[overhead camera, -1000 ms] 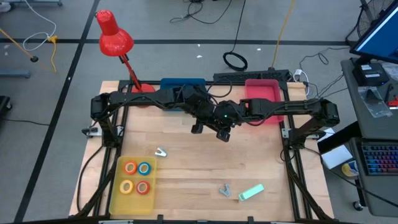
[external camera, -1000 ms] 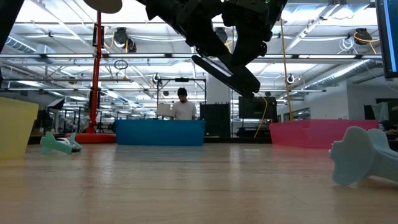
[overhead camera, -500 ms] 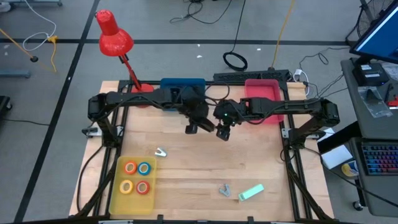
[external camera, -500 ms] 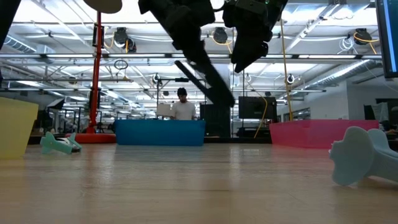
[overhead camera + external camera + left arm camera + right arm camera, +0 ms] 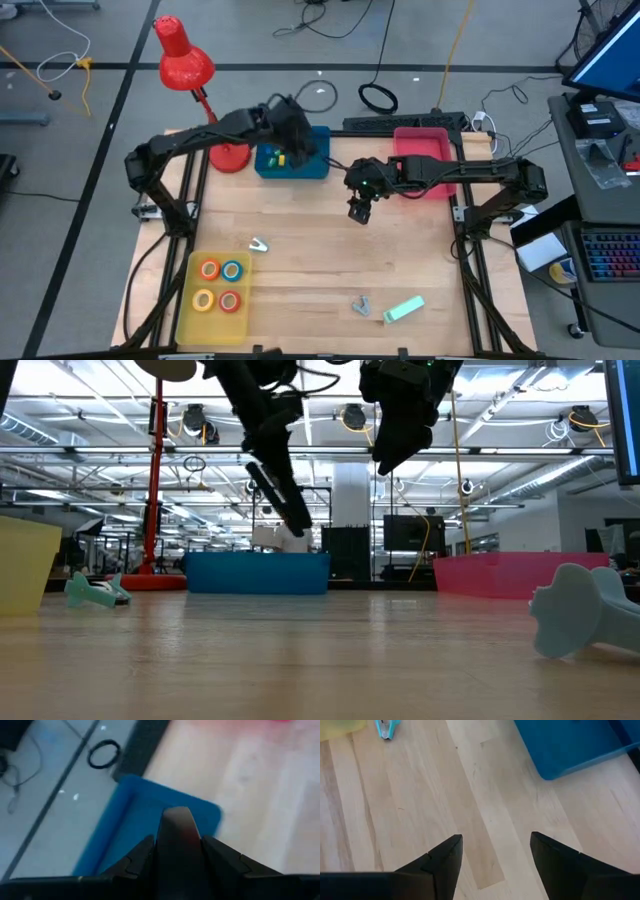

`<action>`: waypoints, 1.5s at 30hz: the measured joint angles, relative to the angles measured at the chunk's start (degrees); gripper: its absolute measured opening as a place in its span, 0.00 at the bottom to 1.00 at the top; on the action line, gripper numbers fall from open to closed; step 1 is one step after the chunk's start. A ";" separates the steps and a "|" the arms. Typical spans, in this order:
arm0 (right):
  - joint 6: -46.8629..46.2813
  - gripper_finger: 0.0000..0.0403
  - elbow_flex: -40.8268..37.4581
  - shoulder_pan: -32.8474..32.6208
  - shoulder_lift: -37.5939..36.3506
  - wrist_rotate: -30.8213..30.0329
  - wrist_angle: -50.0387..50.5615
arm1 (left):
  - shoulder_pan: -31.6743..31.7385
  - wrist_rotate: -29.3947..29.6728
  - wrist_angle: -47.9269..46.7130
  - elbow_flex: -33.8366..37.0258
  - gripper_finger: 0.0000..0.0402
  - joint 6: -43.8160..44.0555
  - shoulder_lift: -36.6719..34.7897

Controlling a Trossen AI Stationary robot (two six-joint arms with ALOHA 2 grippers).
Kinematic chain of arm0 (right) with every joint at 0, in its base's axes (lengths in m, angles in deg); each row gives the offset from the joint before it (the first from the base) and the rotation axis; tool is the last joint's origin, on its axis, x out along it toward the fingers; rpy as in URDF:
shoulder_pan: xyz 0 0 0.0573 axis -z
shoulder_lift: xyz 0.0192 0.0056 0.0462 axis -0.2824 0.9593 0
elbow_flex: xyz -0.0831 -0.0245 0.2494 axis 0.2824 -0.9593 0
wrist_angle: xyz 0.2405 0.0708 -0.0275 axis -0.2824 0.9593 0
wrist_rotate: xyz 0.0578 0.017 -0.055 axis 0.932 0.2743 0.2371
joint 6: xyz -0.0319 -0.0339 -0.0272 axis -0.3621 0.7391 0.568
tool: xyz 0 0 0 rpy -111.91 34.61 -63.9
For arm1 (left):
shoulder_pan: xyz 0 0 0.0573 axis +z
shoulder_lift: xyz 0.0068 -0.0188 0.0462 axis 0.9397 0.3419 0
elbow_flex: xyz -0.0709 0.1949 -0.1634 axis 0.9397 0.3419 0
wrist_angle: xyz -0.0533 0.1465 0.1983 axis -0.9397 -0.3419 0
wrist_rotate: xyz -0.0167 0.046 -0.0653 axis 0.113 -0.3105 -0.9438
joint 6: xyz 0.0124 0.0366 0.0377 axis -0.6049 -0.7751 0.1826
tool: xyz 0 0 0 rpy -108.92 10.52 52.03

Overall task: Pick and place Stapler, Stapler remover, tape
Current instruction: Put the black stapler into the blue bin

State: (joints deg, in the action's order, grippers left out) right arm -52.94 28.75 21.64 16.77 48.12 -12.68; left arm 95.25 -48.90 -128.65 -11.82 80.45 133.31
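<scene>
My left gripper (image 5: 292, 138) hangs over the blue bin (image 5: 300, 165) at the table's far side, shut on a long dark stapler (image 5: 280, 495). My right gripper (image 5: 358, 212) stands open and empty above the table's middle, and its wrist view shows bare wood between the fingers (image 5: 496, 837). A mint stapler (image 5: 404, 309) and a grey staple remover (image 5: 361, 305) lie near the front edge. A small pale remover (image 5: 259, 244) lies left of centre. The tape rolls (image 5: 220, 285) lie flat in the yellow tray (image 5: 190, 320). My left gripper pinches the dark stapler between its two fingers (image 5: 142, 855), which run along it. The stapler's rounded end (image 5: 177, 820) sticks out past the fingertips. It slants down from the gripper, lifted clear above the blue bin.
A pink bin (image 5: 425, 150) stands at the far right and a red desk lamp (image 5: 185, 60) at the far left. Small yellow and green bits (image 5: 277, 157) lie in the blue bin. Bare wood stretches across the table's middle.
My left gripper has drawn the dark stapler away from my right gripper at the table's middle. It swung toward the far left and a little up, rolling as it went, and now hangs over the blue bin. My right gripper stays where it was.
</scene>
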 joint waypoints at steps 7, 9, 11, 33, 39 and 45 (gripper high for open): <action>0.37 0.55 0.00 0.04 0.00 -0.11 0.12 | 6.93 -5.46 7.45 3.79 0.34 -6.15 0.14; 0.46 0.55 0.00 0.04 0.00 -0.12 0.12 | 8.74 -7.32 9.19 5.64 0.34 -8.29 0.22; 0.46 0.55 0.00 0.11 0.00 -0.12 0.12 | 10.41 -8.33 9.77 7.68 0.34 -10.25 0.17; -0.95 0.54 -0.02 3.08 0.02 0.07 -0.94 | 19.87 -29.81 28.94 18.13 0.34 -23.64 2.64; -1.51 0.53 -0.02 3.04 0.02 0.15 -2.19 | 20.13 -30.53 32.32 18.16 0.34 -25.06 6.28; -1.50 0.54 -0.04 3.04 0.02 0.14 -3.15 | 21.06 -31.42 33.61 18.01 0.34 -24.84 6.96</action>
State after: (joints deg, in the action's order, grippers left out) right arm -54.44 28.71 24.67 16.79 48.26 -15.83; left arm 116.30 -80.32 -95.05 6.19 55.61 140.28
